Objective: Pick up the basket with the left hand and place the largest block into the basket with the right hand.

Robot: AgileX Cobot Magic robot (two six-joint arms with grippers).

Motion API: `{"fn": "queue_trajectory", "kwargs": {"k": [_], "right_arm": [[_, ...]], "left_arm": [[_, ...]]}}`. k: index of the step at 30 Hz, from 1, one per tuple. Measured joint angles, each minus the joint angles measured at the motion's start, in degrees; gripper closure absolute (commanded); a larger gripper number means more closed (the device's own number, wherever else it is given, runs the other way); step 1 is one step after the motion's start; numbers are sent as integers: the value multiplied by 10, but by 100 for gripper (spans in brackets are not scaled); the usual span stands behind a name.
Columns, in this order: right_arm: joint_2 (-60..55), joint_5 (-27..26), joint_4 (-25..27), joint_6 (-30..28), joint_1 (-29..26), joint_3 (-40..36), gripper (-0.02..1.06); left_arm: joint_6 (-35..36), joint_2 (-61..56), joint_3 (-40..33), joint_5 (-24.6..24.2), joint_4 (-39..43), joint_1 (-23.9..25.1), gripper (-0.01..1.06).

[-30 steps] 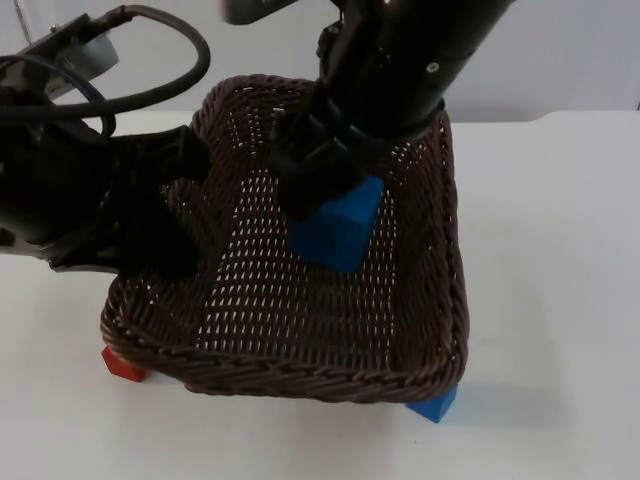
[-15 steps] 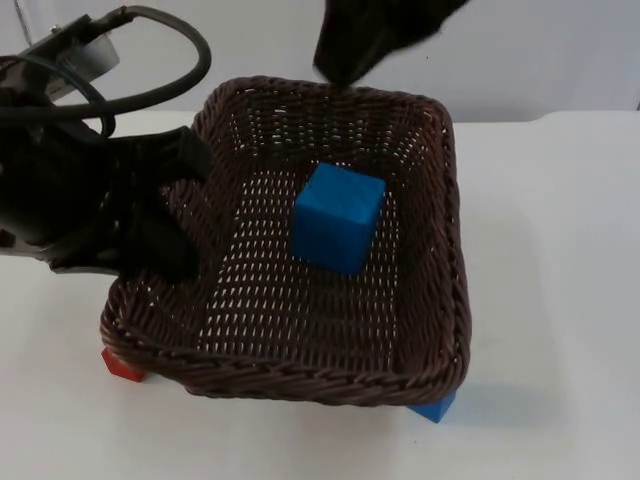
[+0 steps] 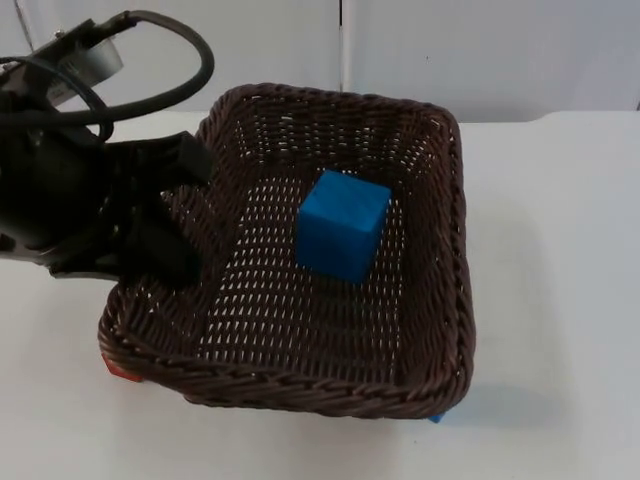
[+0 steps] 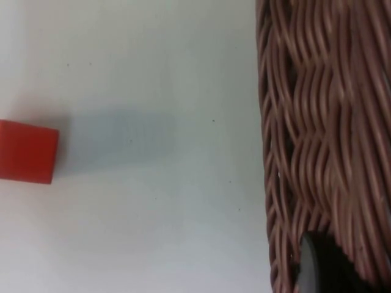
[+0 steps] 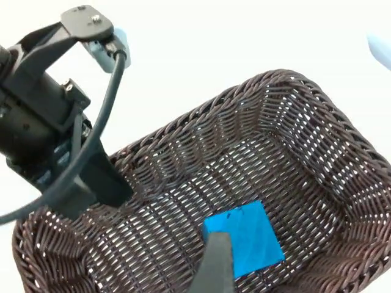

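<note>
We see the left gripper (image 3: 170, 235) clamped on the left rim of the brown wicker basket (image 3: 440, 300), holding it above the white table (image 3: 560, 250). The large blue block (image 3: 343, 224) lies inside, on the basket's floor. We cannot tell how the right gripper's (image 5: 215, 268) jaws stand; it hangs above the basket, and 1 small red block (image 4: 25, 151) sits on the table below.

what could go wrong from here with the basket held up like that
The left gripper holds the basket by one side wall alone, so it could tilt or slip. The big blue block sits loose inside and might slide if the basket tips. A red block lies on the table under the basket's edge; lowering there could land on it.
</note>
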State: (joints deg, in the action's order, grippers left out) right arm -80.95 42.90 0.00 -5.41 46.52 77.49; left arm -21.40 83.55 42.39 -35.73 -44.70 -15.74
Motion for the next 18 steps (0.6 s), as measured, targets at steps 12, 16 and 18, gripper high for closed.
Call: {"fn": "queue_trajectory", "kwargs": {"k": [12, 16, 18], "right_arm": [[73, -103, 4, 10, 0, -172, 35], [74, -115, 5, 14, 0, -193, 35], [74, -122, 10, 15, 0, -199, 35]], "left_arm": [[-41, 0, 0, 69, 0, 0, 105], [-41, 0, 0, 106, -3, 0, 105], [-41, 0, 0, 113, -7, 0, 105]]}}
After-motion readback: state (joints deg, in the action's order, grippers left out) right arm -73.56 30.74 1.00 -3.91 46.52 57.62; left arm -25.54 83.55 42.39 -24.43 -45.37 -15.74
